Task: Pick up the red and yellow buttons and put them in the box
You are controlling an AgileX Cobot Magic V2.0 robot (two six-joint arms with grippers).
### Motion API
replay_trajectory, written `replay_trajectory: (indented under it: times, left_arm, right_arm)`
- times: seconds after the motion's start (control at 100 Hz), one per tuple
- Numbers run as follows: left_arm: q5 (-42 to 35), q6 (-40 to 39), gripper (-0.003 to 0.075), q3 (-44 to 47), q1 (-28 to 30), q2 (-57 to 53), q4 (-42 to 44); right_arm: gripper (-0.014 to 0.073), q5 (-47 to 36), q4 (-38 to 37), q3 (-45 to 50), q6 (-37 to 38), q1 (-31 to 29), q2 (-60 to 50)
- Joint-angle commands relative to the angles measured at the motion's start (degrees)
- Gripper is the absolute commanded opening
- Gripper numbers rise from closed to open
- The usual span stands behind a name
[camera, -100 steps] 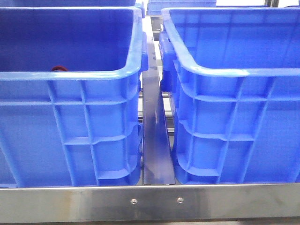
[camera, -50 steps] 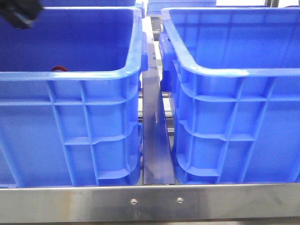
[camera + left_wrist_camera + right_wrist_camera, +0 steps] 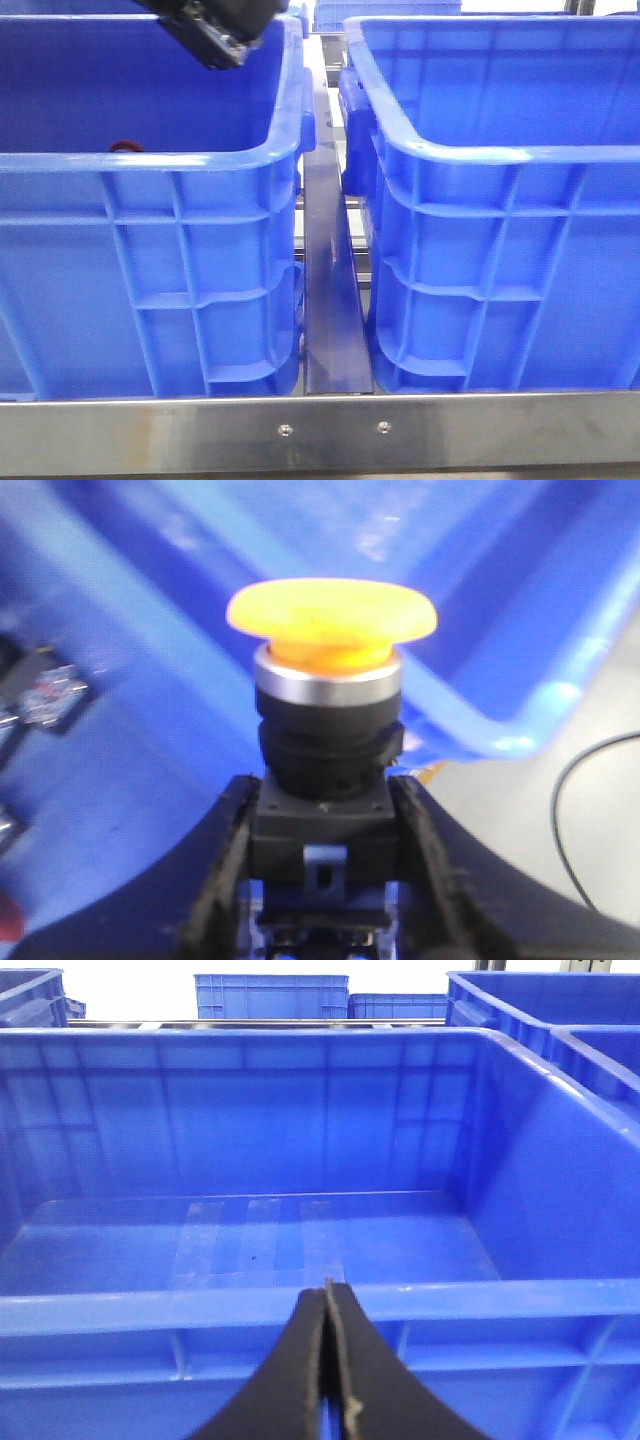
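The left gripper (image 3: 322, 880) pinches the yellow button (image 3: 330, 615) by its square black base, cap clear above the fingertips, over the left crate (image 3: 150, 160). Judged light and rigid; the smooth domed cap looks slippery, so the flat-sided base is the correct hold. The right gripper (image 3: 327, 1360), fingers pressed together and empty, faces the right crate (image 3: 300, 1305).
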Motion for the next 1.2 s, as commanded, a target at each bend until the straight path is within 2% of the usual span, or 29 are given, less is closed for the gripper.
replay_trajectory:
  times: [0.0,0.19,0.29,0.36,0.47,0.67,0.84,1.01,1.06,1.11,1.19]
  left_arm:
    - [-3.4,0.1,-0.0020,-1.5,-1.1,-1.7,-1.5]
    - [-3.4,0.1,-0.0020,-1.5,-1.2,-1.7,-1.5]
    - [-3.4,0.1,-0.0020,-1.5,-1.2,-1.7,-1.5]
    - [-3.4,0.1,-0.0020,-1.5,-1.2,-1.7,-1.5]
    - [-3.4,0.1,-0.0020,-1.5,-1.2,-1.7,-1.5]
    - [-3.4,0.1,-0.0020,-1.5,-1.2,-1.7,-1.5]
    - [-3.4,0.1,-0.0020,-1.5,-1.2,-1.7,-1.5]
    - [-3.4,0.1,-0.0020,-1.5,-1.2,-1.7,-1.5]
    - [-3.4,0.1,-0.0020,-1.5,-1.2,-1.7,-1.5]
    - [-3.4,0.1,-0.0020,-1.5,-1.2,-1.7,-1.5]
    - [-3.4,0.1,-0.0020,-1.5,-1.2,-1.7,-1.5]
  right_arm:
    - [-0.0102,-5.7,0.2,0.3,-0.2,-0.1,-1.0]
    - [-0.0102,-11.6,1.9,-1.0,2.8,-0.1,-1.0]
    - [-0.0102,-5.5,-0.6,-5.2,2.7,-0.1,-0.5]
    - [-0.0102,1.8,-2.2,-9.7,2.7,-0.1,0.8]
    - [-0.0102,11.6,-2.2,-15.8,2.7,-0.1,4.5]
    - [-0.0102,23.6,-2.0,-25.1,2.6,-0.1,13.6]
    - [-0.0102,30.4,-1.7,-32.6,2.6,0.0,22.9]
    - [-0.0097,33.4,-0.5,-38.4,2.5,0.2,31.2]
    - [-0.0070,33.8,-0.2,-39.8,2.5,0.4,33.1]
    - [-0.0006,34.5,0.6,-41.2,2.5,0.4,34.8]
    - [0.0187,35.5,2.8,-43.4,2.3,0.4,37.5]
